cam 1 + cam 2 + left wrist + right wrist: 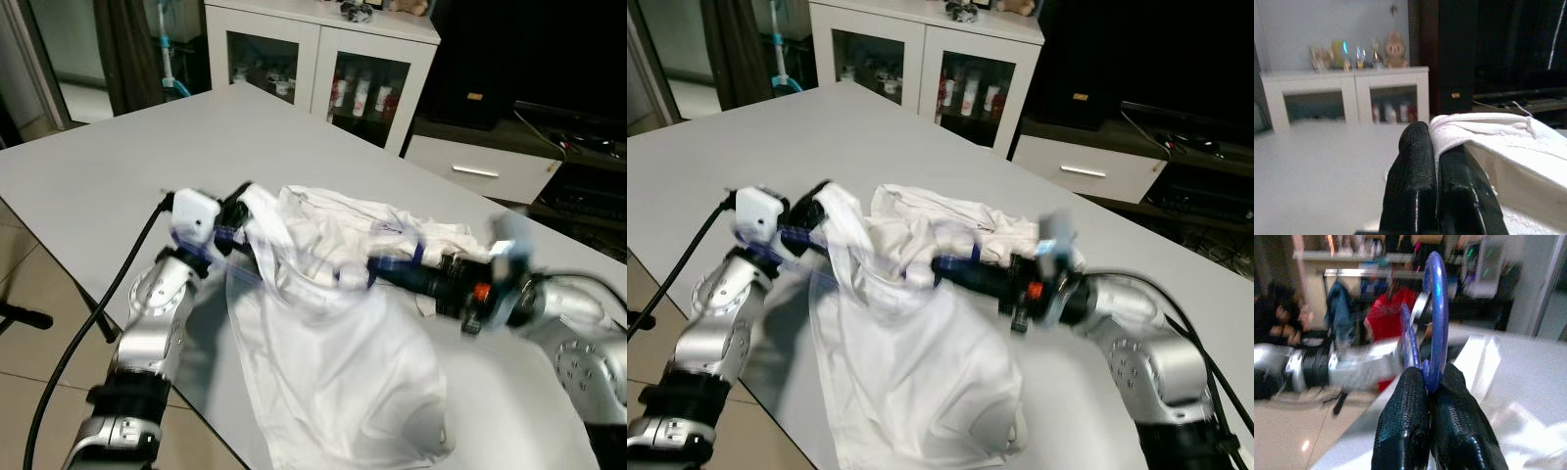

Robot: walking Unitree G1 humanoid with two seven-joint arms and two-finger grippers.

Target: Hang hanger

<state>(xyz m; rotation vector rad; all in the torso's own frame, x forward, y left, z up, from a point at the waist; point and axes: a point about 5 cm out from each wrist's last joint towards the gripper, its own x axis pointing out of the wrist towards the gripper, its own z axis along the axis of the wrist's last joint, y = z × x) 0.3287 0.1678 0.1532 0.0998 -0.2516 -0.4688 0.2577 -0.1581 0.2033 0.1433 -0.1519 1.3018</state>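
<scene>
A white shirt lies spread on the grey table, under a blue hanger that runs between my two arms. My left gripper is at the shirt's left shoulder and is shut on a fold of the white fabric. My right gripper reaches in from the right and is shut on the hanger's blue hook. The hanger's bar is in front of the shirt.
A white cabinet with glass doors stands behind the table, with a low drawer unit to its right. A black cable hangs off my left arm by the table's near edge. Red and blue garments hang in the background.
</scene>
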